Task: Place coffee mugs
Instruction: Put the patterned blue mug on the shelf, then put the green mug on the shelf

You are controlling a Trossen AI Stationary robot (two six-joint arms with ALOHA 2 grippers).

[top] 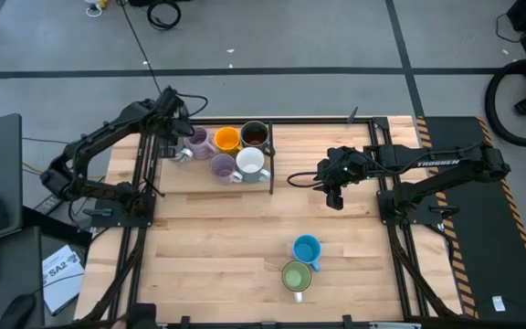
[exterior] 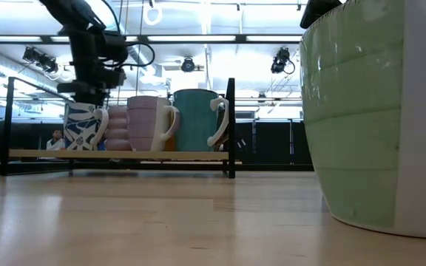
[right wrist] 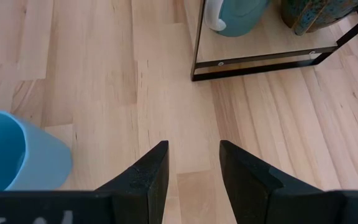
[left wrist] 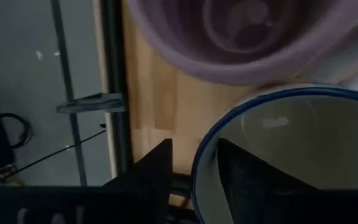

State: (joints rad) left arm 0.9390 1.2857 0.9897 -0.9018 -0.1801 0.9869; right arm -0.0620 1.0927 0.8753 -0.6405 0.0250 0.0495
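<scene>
Lowest in the high view, a green mug (top: 296, 276) stands on the worktop (top: 217, 238) with a blue mug (top: 307, 249) touching it just above. At mid-right the right gripper (top: 334, 195) hovers over bare wood, jaws apart and empty. In the upper middle a black-framed rack (top: 271, 174) holds a white mug (top: 250, 162), two purple mugs (top: 223, 167), an orange mug (top: 226, 139) and a dark mug (top: 255, 134). At the rack's left end the left gripper (top: 183, 152) has its jaws astride the rim of a blue-patterned white mug (left wrist: 291, 149), loosely parted.

"TROSSEN" on the right arm (top: 446, 164); "SA2" on a paper sheet (top: 60, 274)
</scene>
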